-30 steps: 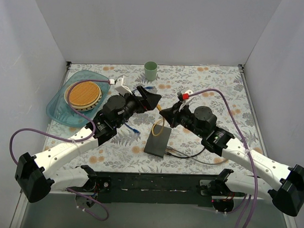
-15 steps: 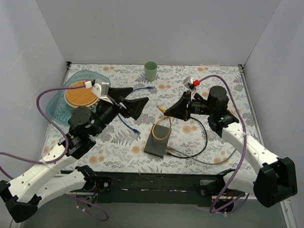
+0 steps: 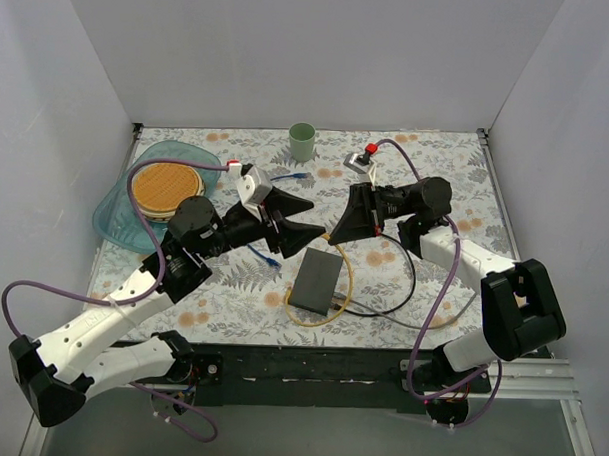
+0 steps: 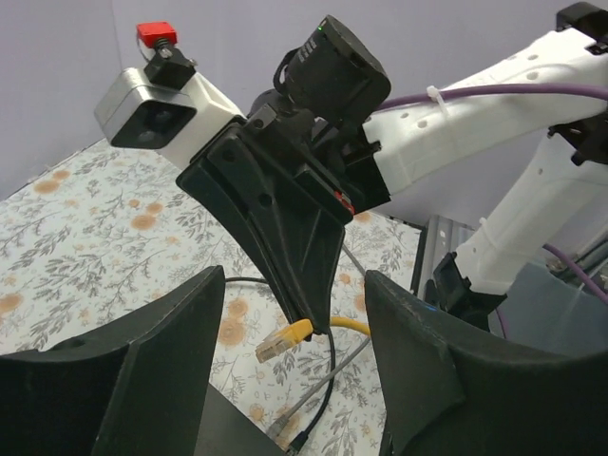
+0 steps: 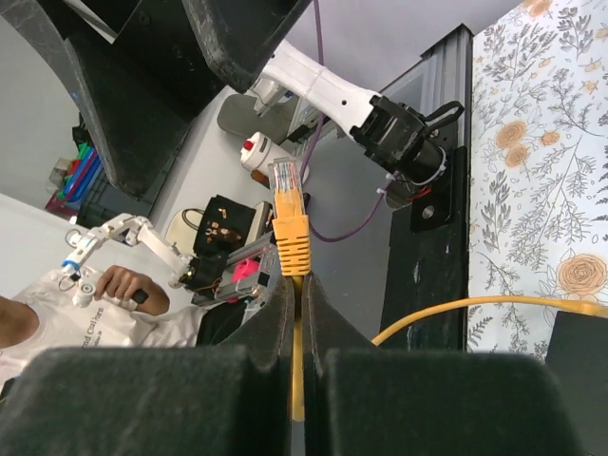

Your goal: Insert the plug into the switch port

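Note:
The switch (image 3: 317,277) is a flat dark grey box lying on the floral table; its near corner shows in the left wrist view (image 4: 220,429). My right gripper (image 3: 336,235) is shut on the yellow cable just behind its plug (image 5: 290,204), held in the air above the switch's far end. The plug (image 4: 283,340) sticks out below the right gripper (image 4: 306,318) in the left wrist view. The yellow cable (image 3: 349,278) loops down past the switch's right side. My left gripper (image 3: 307,218) is open and empty, its fingers (image 4: 123,380) facing the plug from the left.
A green cup (image 3: 302,141) stands at the back. A teal tray (image 3: 120,222) with a round wooden disc (image 3: 167,187) is at the left. A blue cable (image 3: 268,255) lies under the left gripper. Black and grey cables (image 3: 387,306) lie right of the switch.
My left gripper has swung right and up, close to the right gripper. The right gripper has drawn back slightly with the plug. The yellow loop has slid off the switch top to its right side.

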